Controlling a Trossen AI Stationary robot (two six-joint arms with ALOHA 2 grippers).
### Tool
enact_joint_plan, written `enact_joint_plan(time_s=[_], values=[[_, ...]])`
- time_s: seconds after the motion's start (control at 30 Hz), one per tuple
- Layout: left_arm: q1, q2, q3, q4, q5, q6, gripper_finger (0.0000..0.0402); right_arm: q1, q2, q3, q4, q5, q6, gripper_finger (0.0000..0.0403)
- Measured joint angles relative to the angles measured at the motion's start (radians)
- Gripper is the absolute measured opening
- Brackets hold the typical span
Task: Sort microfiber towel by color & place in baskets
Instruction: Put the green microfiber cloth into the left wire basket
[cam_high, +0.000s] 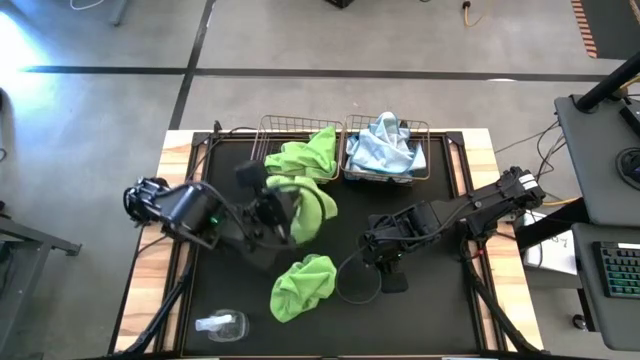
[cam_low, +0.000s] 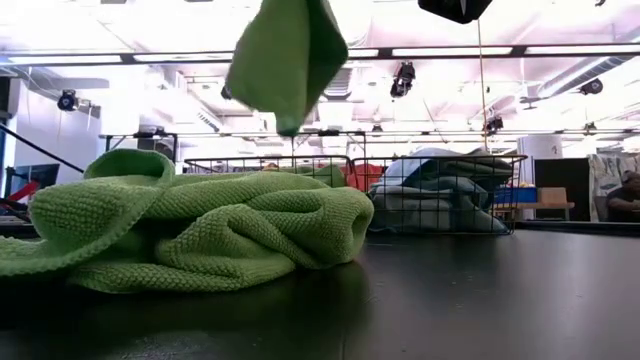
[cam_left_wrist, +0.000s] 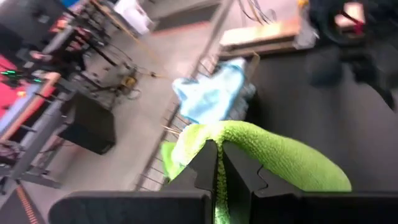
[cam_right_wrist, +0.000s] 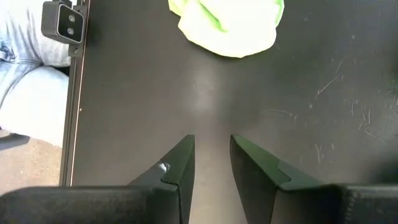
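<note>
My left gripper (cam_high: 278, 212) is shut on a lime green microfiber towel (cam_high: 312, 205) and holds it up near the left basket (cam_high: 272, 128). That basket holds another green towel (cam_high: 310, 152). The right basket (cam_high: 432, 150) holds pale blue towels (cam_high: 385, 148). A third green towel (cam_high: 303, 285) lies bunched on the black mat near the front. My right gripper (cam_right_wrist: 211, 149) hovers open over bare mat just right of it, with nothing between its fingers. My left gripper pinches a bunched fold of the green towel (cam_left_wrist: 214, 138) between its two fingers (cam_left_wrist: 239, 171). The fingers slant down from the table's left. The towel drapes over the fingertips and hangs below them (cam_low: 285, 60), slack and clear of the table.
A clear plastic object (cam_high: 222, 323) lies at the mat's front left. A small camera (cam_right_wrist: 65, 22) sits at the table's edge, and a person's legs (cam_right_wrist: 31, 81) show beside it. Bare mat lies at the front right.
</note>
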Motion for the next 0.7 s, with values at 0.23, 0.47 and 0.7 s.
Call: enact_joint_plan(time_s=[0.23,0.47,0.7], values=[[0.094,-0.036,0.026,0.051,-0.079,0.112,0.0000,0.000,0.000,0.000,0.011,0.000,0.000,0.0095],[0.230,-0.050,0.026,0.052,-0.084,0.129,0.0000,0.000,0.000,0.000,0.016,0.000,-0.004,0.0095],[0.375,-0.050,0.024,0.054,-0.084,0.153,0.0000,0.000,0.000,0.000,0.021,0.000,-0.011,0.0095]])
